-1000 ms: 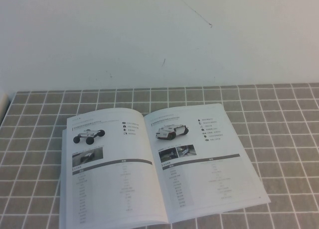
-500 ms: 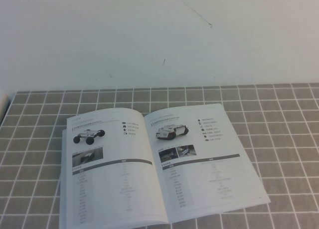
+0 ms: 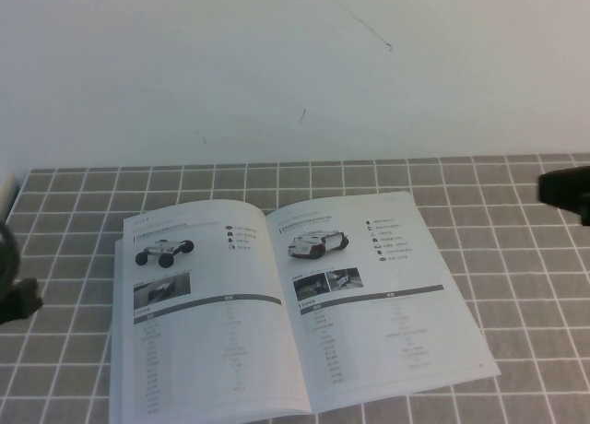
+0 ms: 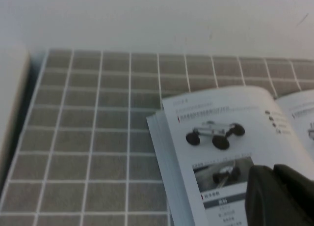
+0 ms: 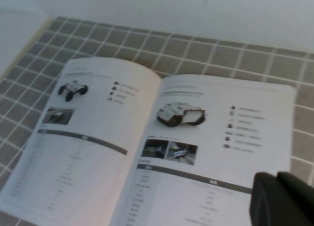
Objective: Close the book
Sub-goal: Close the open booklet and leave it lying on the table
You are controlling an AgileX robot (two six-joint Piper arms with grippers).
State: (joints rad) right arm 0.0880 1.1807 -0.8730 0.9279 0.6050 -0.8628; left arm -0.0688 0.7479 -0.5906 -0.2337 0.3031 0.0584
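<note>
An open book [image 3: 277, 332] lies flat on the grey tiled table [image 3: 525, 286], its pages showing small wheeled robots and tables of text. My left gripper [image 3: 22, 300] has just come in at the table's left edge, to the left of the book and apart from it. In the left wrist view its dark fingers [image 4: 265, 196] sit pressed together over the left page [image 4: 216, 113]. My right gripper [image 3: 564, 190] is at the right edge, beyond the book's far right corner. Its fingers [image 5: 270, 201] are also together, hovering over bare tiles. Neither holds anything.
A plain white wall [image 3: 277, 74] rises behind the table. A white object [image 4: 10, 103] borders the table's left side. Bare tiles surround the book on the left, right and far sides.
Both arms have entered the high view, the left at the left edge and the right at the right edge. The book has not moved.
</note>
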